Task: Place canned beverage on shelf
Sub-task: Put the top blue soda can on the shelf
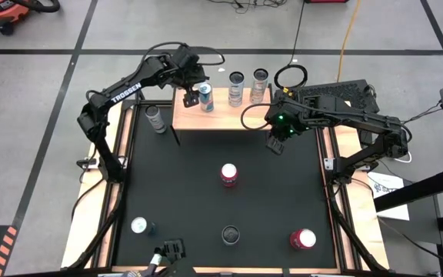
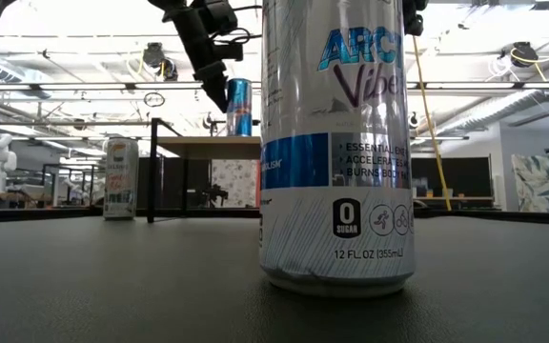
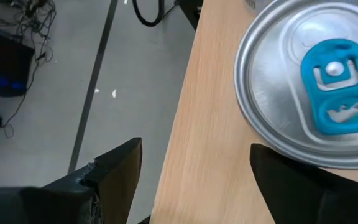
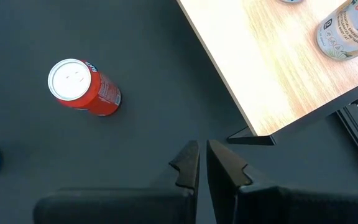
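The shelf [image 1: 198, 117] is a light-wood board on thin black legs at the table's far edge. A blue can with a blue tab [image 3: 316, 81] stands upright on it and shows in the high view [image 1: 206, 99] and the low view [image 2: 239, 107]. Two more cans [image 1: 236, 89] [image 1: 260, 85] stand to its right. My left gripper [image 3: 194, 149] is open above the board, just left of the blue can [image 1: 191, 98]. The can is outside its fingers. My right gripper [image 4: 202, 163] is shut and empty above the table near the shelf's right front corner [image 1: 277, 143].
A silver can [image 1: 156, 119] stands on the table left of the shelf. A red can [image 1: 229, 175] [image 4: 82, 87] stands mid-table. A dark-topped can [image 1: 230, 235], a red can [image 1: 302, 239] and a small can [image 1: 139, 226] stand near the front. One can [image 2: 336, 143] fills the low view.
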`<state>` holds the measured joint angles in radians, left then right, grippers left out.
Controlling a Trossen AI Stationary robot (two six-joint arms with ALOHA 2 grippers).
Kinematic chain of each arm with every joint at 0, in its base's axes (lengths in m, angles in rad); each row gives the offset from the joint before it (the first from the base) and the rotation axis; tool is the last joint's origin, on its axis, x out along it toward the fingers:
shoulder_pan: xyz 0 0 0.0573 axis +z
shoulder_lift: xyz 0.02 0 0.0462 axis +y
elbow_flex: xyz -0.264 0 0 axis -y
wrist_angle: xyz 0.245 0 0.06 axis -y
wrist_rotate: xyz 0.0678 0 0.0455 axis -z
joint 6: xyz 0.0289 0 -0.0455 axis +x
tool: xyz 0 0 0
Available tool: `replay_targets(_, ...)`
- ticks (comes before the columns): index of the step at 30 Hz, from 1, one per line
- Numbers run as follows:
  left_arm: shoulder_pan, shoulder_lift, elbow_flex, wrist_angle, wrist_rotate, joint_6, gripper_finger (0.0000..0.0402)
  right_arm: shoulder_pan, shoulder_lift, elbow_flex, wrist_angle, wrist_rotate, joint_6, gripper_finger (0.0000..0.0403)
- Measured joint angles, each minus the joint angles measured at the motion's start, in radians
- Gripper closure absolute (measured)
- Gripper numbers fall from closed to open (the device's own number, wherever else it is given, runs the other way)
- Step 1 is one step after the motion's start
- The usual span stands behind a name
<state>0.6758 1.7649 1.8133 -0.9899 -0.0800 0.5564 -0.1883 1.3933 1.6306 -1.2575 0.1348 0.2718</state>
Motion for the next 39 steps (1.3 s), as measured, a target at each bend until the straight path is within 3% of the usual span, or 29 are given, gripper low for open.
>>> replay_targets(18,0.0,0.0,0.0,0.08,0.003,0.002,0.01,0.0,0.0,0.0,0.0,0.0,-0.023,0.039)
replay_targets(24,0.0,0.0,0.0,0.122,0.076,0.001,0.01,0.0,0.0,0.0,0.0,0.0,-0.023,0.039)
replay_targets(30,0.0,0.0,0.0,0.12,0.078,-0.001,0.01,0.0,0.0,0.0,0.0,0.0,-0.03,0.039)
replay_targets(39,0.001,0.0,0.0,0.043,-0.104,-0.026,0.01,0.0,0.0,0.0,-0.004,0.0,-0.03,0.039)
